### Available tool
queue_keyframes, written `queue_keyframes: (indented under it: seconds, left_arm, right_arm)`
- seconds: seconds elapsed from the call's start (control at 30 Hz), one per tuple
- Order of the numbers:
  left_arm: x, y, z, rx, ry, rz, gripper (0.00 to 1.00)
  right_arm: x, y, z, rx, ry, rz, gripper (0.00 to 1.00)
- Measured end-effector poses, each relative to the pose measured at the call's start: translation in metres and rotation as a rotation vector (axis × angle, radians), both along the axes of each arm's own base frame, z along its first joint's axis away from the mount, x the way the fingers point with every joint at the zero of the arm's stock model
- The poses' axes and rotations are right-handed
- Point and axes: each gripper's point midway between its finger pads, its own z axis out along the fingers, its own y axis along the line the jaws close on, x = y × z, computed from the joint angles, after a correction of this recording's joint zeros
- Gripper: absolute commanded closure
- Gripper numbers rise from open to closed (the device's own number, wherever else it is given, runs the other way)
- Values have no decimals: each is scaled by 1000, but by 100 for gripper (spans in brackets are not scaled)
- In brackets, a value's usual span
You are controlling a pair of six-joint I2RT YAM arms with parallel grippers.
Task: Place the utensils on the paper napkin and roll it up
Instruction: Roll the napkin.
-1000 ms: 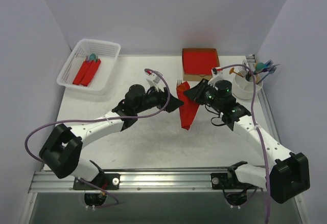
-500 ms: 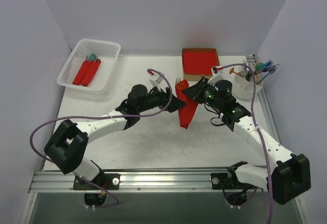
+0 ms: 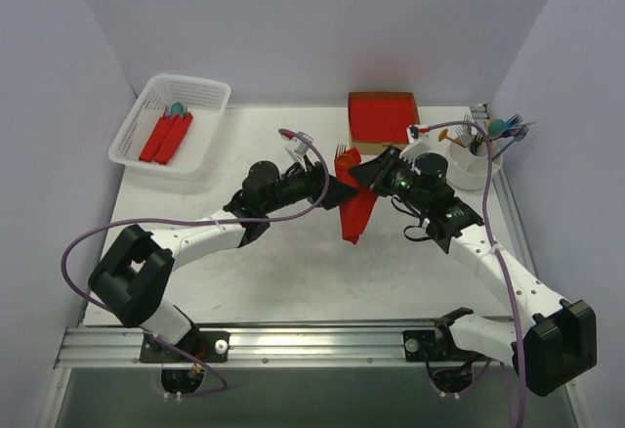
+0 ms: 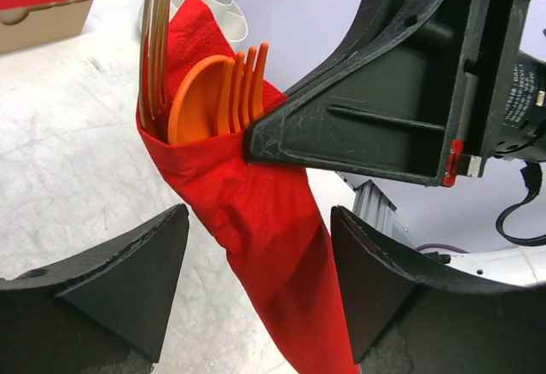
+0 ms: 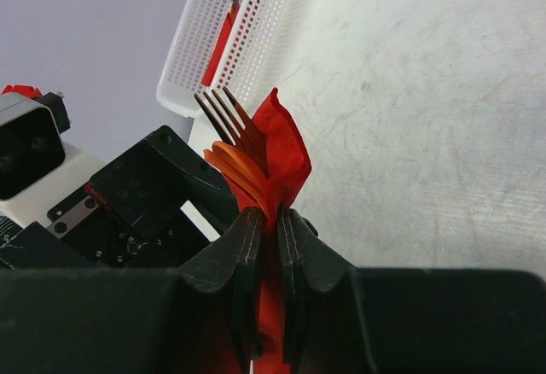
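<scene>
Since the earlier top view the left arm has gone further right, so the left gripper [image 3: 332,192] is now just beside the paper napkin [image 3: 356,215]. The bundle sits a bit higher in frame, near centre; whether its lower tip touches the table [image 3: 293,272] I cannot tell. The right gripper [image 5: 266,220] is closed on the napkin's upper part, both fingers pinching the red paper just below the utensils [image 4: 213,84]: a silver fork [image 4: 153,41], an orange spoon [image 4: 194,101] and an orange fork [image 4: 249,79] stick out at the top of the cone. The left jaws stand wide, one finger [image 4: 119,280] on each side of the roll's lower part, not touching it as far as I see. Step in hand, I think: utensils are already in, the napkin is rolled to a loose cone, and the bundle is handed over or tightened betw. the 2 grippers. Next move prob. needs the left jaws to close on the lower half before the right lets go, w/o pushing the utensils out at the top. The white basket [image 3: 132,140] at upper left holds red rolls [image 3: 166,138], so this one likely goes there.
</scene>
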Motion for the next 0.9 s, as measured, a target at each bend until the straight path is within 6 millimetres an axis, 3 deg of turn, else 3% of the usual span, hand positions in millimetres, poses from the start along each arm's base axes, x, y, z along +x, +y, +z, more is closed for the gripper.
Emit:
queue_keyframes:
  seconds: [0.23, 0.63, 0.9]
  left_arm:
    - [-3, -2, 5, -26, -6, -22, 28]
    - [-3, -6, -4, -22, 14, -40, 36]
    - [-4, -10, 6, -60, 0, -58, 36]
  right_arm:
    - [-1, 0, 1, 1, -2, 1, 100]
    - [-2, 1, 1, 1, -2, 5, 100]
    - [-4, 1, 1, 2, -6, 3, 100]
